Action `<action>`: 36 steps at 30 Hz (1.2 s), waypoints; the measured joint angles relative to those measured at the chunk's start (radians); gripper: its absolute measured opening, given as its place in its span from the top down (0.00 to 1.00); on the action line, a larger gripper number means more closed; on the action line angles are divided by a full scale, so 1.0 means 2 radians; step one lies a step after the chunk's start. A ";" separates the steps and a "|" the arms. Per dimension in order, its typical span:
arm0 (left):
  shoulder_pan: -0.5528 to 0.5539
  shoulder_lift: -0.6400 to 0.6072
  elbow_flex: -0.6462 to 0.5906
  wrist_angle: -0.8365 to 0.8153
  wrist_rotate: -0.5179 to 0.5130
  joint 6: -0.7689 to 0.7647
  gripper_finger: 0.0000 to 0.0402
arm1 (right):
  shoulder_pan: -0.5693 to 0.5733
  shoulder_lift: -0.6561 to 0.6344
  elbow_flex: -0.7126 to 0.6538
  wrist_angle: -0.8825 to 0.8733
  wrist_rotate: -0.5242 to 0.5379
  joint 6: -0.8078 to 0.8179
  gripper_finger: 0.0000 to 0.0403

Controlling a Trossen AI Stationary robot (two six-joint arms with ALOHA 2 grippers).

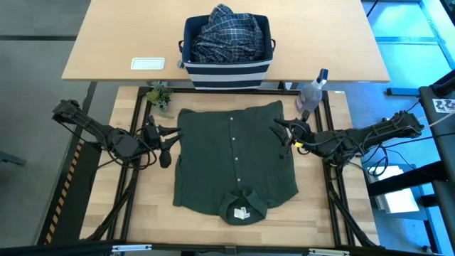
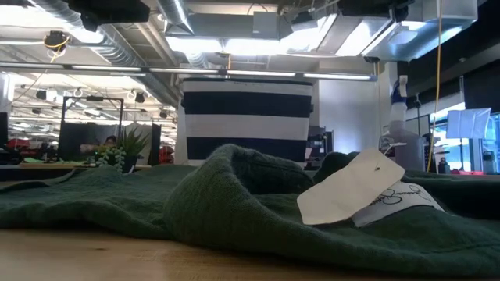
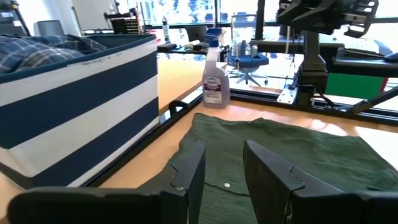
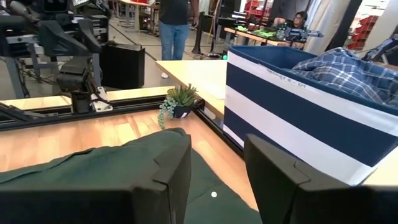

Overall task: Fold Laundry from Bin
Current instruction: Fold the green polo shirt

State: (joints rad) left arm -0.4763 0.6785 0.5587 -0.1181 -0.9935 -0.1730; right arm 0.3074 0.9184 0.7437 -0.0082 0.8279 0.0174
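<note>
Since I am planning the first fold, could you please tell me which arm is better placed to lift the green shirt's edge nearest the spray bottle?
Probably right: the right tool hovers over that edge of the green shirt, its fingers apart.

- Overhead ceiling light strips (image 2: 234, 35) supply bright, even illumination; glare washes out the upper right of the low view.
- The green shirt (image 1: 234, 160) casts only soft, narrow shadows on the wooden table (image 1: 149, 206).
- In the low view, the nearest table surface and shirt folds are out of focus.
- In both wrist views, the near fingers (image 3: 186, 177) appear dark and slightly blurred.
- Windows behind the spray bottle (image 3: 216, 81) are overexposed.
</note>
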 joint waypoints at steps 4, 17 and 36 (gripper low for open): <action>0.000 0.000 0.000 0.000 -0.004 0.000 0.74 | 0.000 0.000 0.000 0.000 0.000 0.000 0.63; 0.000 0.000 0.000 -0.002 -0.016 0.002 0.74 | 0.000 0.000 0.000 0.000 -0.002 0.000 0.63; 0.000 0.000 0.000 -0.002 0.009 0.000 0.74 | 0.000 0.000 0.000 0.006 -0.027 -0.002 0.63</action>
State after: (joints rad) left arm -0.4763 0.6785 0.5587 -0.1219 -0.9749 -0.1730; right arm 0.3074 0.9188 0.7437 0.0032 0.7746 0.0135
